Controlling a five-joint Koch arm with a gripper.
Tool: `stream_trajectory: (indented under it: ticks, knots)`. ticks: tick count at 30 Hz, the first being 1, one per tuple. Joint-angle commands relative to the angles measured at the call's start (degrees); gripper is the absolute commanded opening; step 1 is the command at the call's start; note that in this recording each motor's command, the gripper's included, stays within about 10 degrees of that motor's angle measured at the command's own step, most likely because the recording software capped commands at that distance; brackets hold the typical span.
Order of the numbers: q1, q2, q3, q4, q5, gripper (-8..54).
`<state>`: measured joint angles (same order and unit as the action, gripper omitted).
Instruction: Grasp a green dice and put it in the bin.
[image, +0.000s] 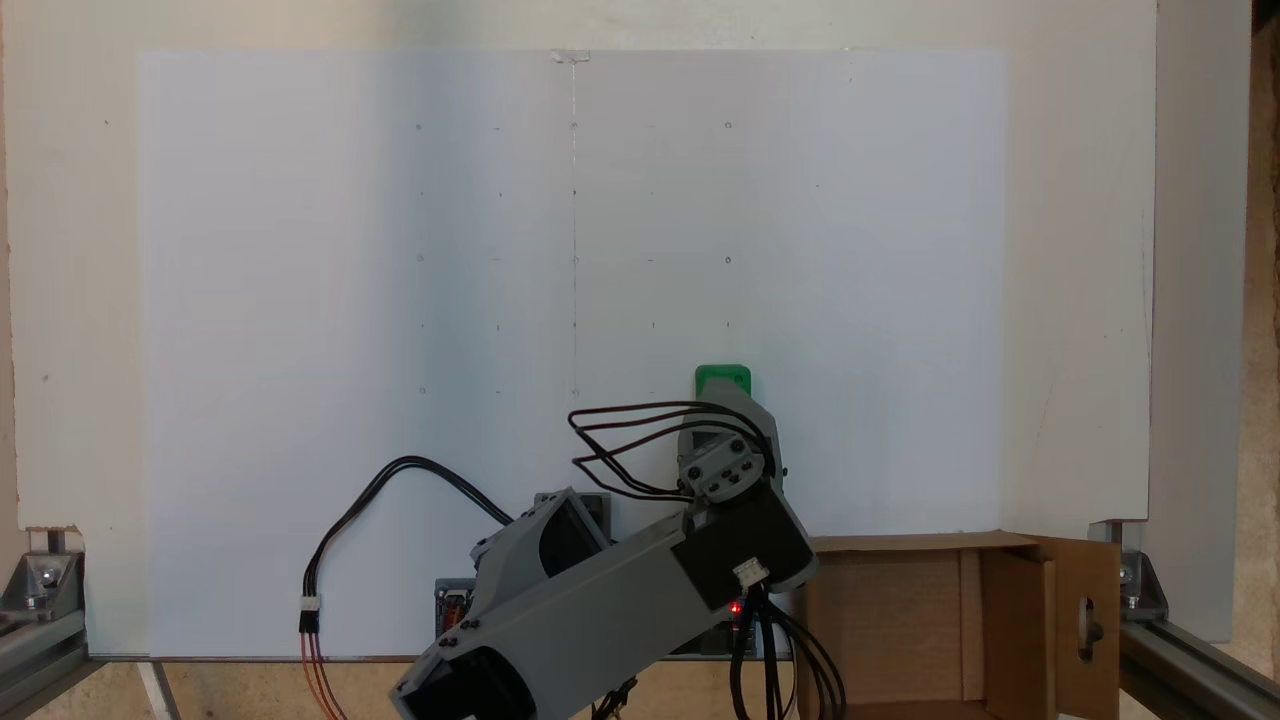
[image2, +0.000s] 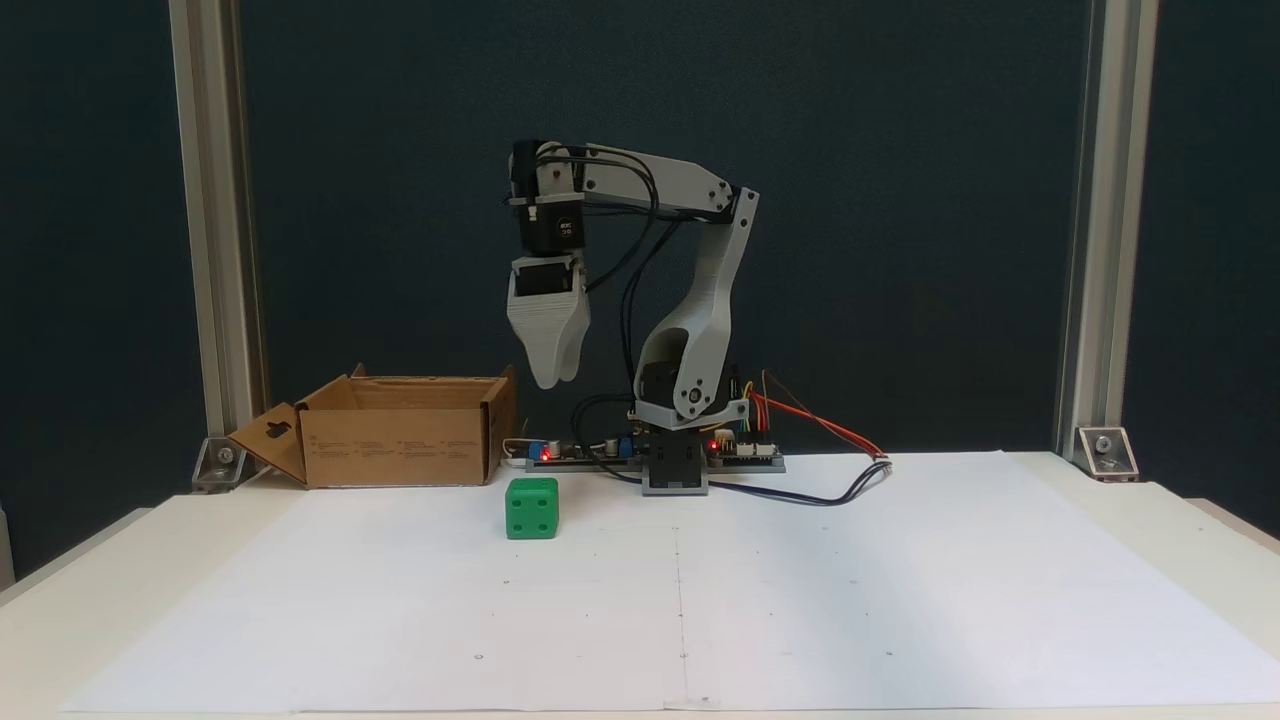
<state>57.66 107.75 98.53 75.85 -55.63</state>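
The green dice (image2: 532, 508) rests on the white paper, in front of the arm's base and a little left of it. From above, the green dice (image: 722, 379) is half hidden under the wrist. My gripper (image2: 553, 381) hangs pointing down, well above the dice and slightly behind it, its jaws together and holding nothing. Seen from above, the gripper (image: 738, 402) overlaps the dice's near edge. The bin (image2: 400, 445), an open brown cardboard box, stands left of the base; looking down, the bin (image: 1010, 620) is at the bottom right.
A large white paper sheet (image: 300, 350) with faint grid marks covers the table. The arm's base, circuit boards and loose cables (image2: 800, 480) sit at the back edge. Aluminium frame posts (image2: 215, 250) stand at both back corners.
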Motion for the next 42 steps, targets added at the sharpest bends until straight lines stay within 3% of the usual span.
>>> stream_trajectory:
  ticks: [1,12,22,42]
  knots:
    - [0.0,-0.2,-3.9,-0.8,-5.0,48.0]
    - [-0.4,-0.8,-0.6,-4.6,-3.8,48.0]
    - [-1.6,-0.4,2.3,-9.0,5.3,47.1]
    - [-5.4,2.8,7.7,-13.9,6.4,46.8]
